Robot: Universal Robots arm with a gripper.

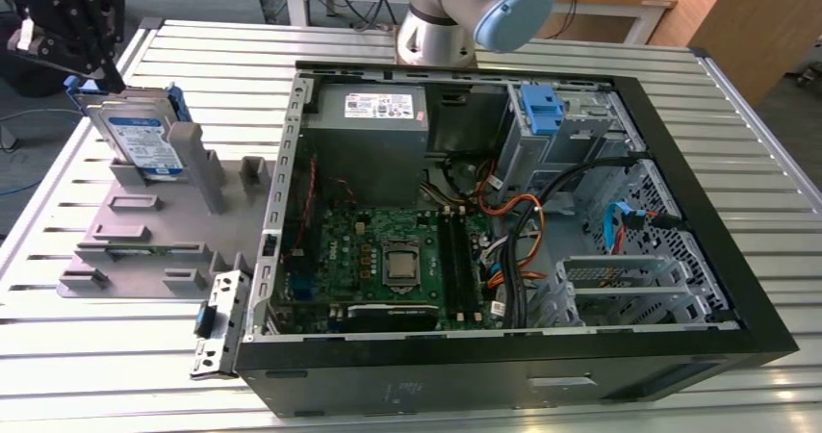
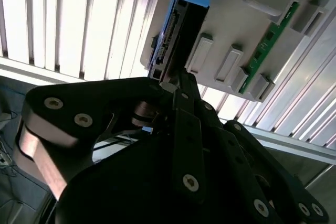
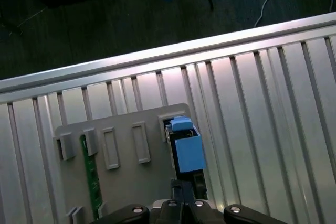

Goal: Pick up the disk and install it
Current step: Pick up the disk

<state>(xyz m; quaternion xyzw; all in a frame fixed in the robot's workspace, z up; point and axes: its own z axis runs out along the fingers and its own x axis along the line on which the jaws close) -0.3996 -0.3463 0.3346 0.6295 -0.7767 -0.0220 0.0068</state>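
The disk (image 1: 139, 140) stands on edge in the grey holder (image 1: 148, 226) on the worktop (image 1: 115, 356), presumably so its top edge is easy to grip. The claw (image 1: 108, 72) hangs just above it, drawn narrow, holding nothing

Robotics lab, slatted bench (image 1: 103, 356), opened computer (image 1: 514, 375)

Disk label: we see a blue-and-white label (image 1: 148, 150) on the flat rectangular silver-metal disk (image 1: 137, 135), which stands in the grey plastic holder (image 1: 154, 233). Its print is too small for us to read.
Power-supply sticker: a white sticker (image 1: 381, 104) on the grey metal power-supply box (image 1: 370, 149) inside the black computer case (image 1: 514, 380) carries lines of print that we cannot make out.
Readable text: "DELL" on the green motherboard.
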